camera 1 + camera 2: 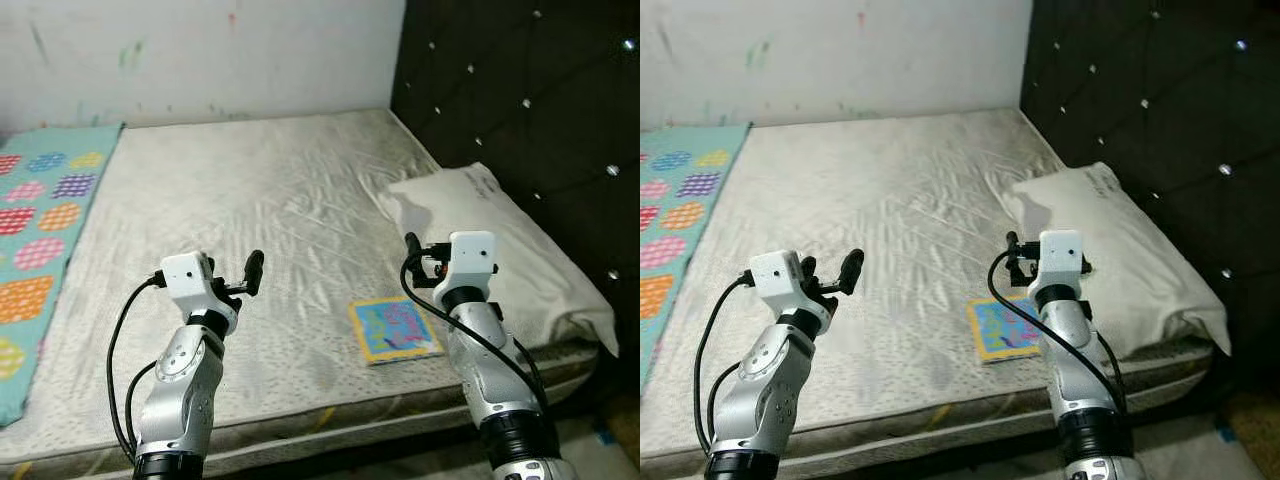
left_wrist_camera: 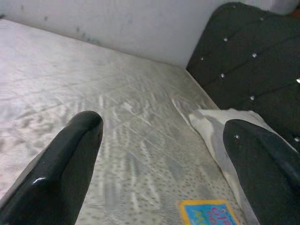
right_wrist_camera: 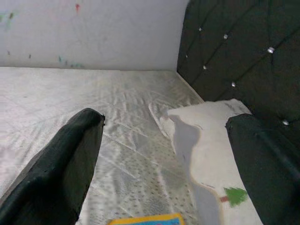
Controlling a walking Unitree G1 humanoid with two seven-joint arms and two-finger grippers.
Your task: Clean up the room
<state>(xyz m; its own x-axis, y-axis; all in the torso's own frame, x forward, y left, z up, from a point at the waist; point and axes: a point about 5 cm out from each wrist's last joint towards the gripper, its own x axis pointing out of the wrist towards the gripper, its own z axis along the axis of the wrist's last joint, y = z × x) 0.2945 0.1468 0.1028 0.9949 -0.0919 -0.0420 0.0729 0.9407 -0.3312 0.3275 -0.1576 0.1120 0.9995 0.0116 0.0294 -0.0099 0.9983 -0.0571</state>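
A small colourful picture book (image 1: 395, 330) lies flat on the grey mattress (image 1: 260, 190), near its front edge. My left gripper (image 1: 240, 278) hovers open above the mattress, to the left of the book, with nothing between its fingers. My right gripper (image 1: 425, 262) is also open and empty, raised just beyond the book's far right corner, beside the white pillow (image 1: 500, 240). In the left wrist view the book's corner (image 2: 211, 213) shows low between the spread fingers (image 2: 61, 168). In the right wrist view the book's edge (image 3: 145, 219) and the pillow (image 3: 211, 159) lie ahead.
A polka-dot blanket (image 1: 40, 240) covers the mattress's left side. A black tufted headboard (image 1: 530, 90) rises on the right behind the pillow, and a marked white wall (image 1: 200, 50) stands at the far end. The mattress's front edge (image 1: 300, 420) runs just below my arms.
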